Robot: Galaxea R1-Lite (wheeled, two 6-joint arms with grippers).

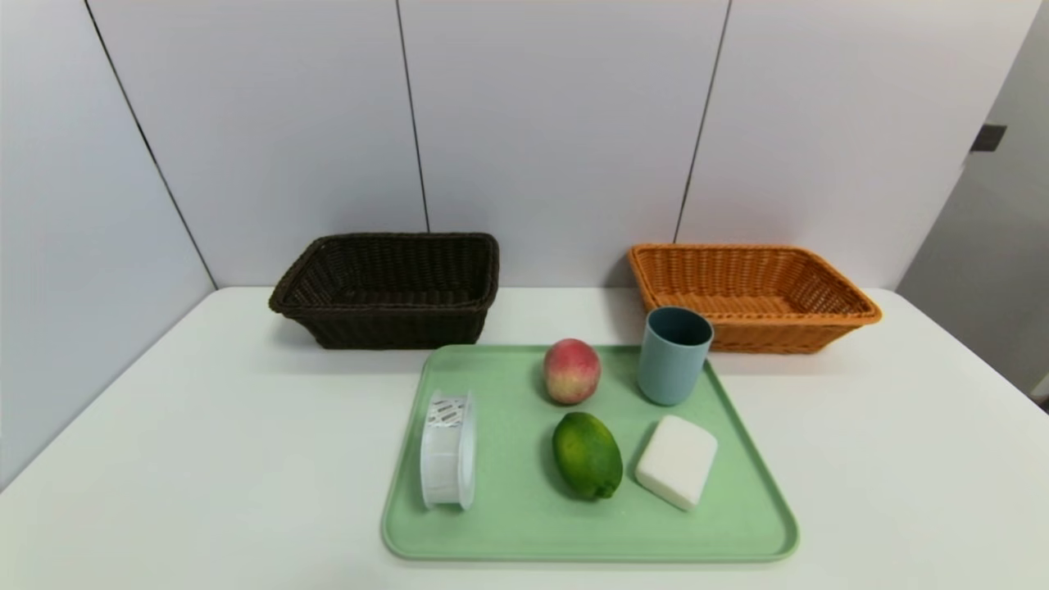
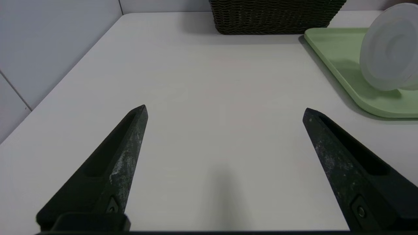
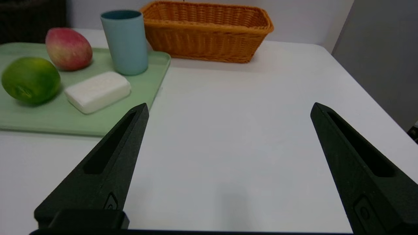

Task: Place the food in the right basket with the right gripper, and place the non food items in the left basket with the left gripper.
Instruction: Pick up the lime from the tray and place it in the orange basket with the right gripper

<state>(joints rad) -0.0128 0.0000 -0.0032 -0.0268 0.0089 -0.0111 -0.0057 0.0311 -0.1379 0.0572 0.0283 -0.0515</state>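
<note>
The left gripper (image 2: 225, 107) and right gripper (image 3: 231, 104) hang above the white table (image 1: 246, 459), jaws wide apart, holding nothing. On the green rectangular tray (image 1: 524, 524) lie the round pink-red peach (image 1: 572, 371), oval green citrus fruit (image 1: 587, 455), white spool-like plastic container (image 1: 448, 451), upright blue-grey plastic cup (image 1: 672, 360) and white soap-like block (image 1: 677, 461). The dark brown wicker basket (image 1: 393, 328) and orange wicker basket (image 1: 762, 334) stand behind.

At twelve o'clock on the smooth, pale green plastic-looking tray (image 1: 508, 533), the pink-red and yellow round peach (image 1: 572, 371) looks matt; near the centre, the oval green citrus fruit (image 1: 587, 455) looks glossy; at two o'clock, the blue-grey cylindrical cup (image 1: 670, 365) looks like smooth, matt plastic
</note>
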